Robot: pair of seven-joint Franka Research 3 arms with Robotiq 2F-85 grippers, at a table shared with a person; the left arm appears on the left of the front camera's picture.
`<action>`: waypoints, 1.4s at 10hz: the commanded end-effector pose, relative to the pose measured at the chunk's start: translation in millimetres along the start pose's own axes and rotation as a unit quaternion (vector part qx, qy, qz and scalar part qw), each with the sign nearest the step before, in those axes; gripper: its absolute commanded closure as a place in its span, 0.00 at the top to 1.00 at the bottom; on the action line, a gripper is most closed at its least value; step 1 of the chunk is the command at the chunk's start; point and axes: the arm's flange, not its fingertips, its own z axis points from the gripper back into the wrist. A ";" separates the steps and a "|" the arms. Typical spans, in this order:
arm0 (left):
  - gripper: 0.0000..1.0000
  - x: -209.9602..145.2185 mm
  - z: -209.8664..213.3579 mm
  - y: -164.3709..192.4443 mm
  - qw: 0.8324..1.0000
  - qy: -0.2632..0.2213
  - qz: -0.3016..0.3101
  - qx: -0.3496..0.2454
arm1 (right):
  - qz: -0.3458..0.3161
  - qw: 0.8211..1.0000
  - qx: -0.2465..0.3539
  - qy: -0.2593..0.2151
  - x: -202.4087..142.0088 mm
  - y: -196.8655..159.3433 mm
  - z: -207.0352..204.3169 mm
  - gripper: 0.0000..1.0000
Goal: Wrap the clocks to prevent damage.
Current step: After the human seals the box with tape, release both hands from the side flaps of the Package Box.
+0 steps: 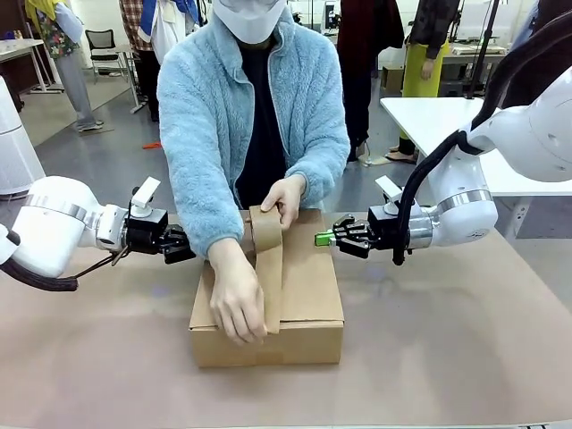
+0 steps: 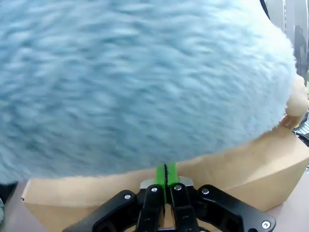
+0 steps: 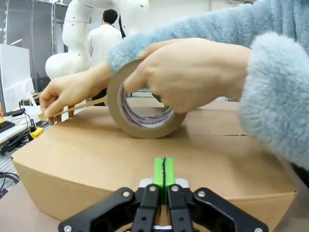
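Front view: a cardboard box [image 1: 304, 304] sat mid-table [image 1: 465, 357], flaps shut. A person in a fluffy blue jacket [image 1: 214, 116] leaned over it from the far side. 1 hand [image 1: 284, 198] held a brown tape roll [image 1: 261, 228] at the box's far edge; the other hand [image 1: 237, 299] pressed the tape strip [image 1: 269, 286] down at the near edge. The strip ran along the box's top seam. Left gripper [image 1: 185, 245] hung just off the box's left side, tips partly hidden behind the person's sleeve, so its state could not be told here. Right gripper [image 1: 323, 239] hung just off the box's right far corner, green pads together, holding nothing. No clocks visible; presumably inside the box, could not tell.

Left wrist view: left gripper [image 2: 165, 175] had its 2 green pads pressed together, empty, pointing at the box [image 2: 251, 169] side, near it. Blue sleeve [image 2: 135, 82] was blurred, close above.

Right wrist view: right gripper [image 3: 164, 172] closed, pads touching, empty, aimed at the box [image 3: 96, 159] side. On top, 1 hand [image 3: 188, 72] gripped the roll [image 3: 142, 104] standing on edge; the other hand [image 3: 67, 94] pinned the strip [image 3: 79, 105] at the far end. Left arm [image 3: 91, 34] behind.
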 end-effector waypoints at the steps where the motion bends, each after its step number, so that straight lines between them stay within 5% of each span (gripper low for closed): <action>1: 0.01 -3.0 -1.4 0.3 1.000 0.002 0.001 0.002 | 0.003 1.000 -0.009 0.002 -2.5 2.8 -1.7 0.01; 14: 0.01 -3.0 -1.4 0.3 1.000 0.002 0.001 0.002 | 0.003 1.000 -0.009 0.002 -2.5 2.8 -1.7 0.01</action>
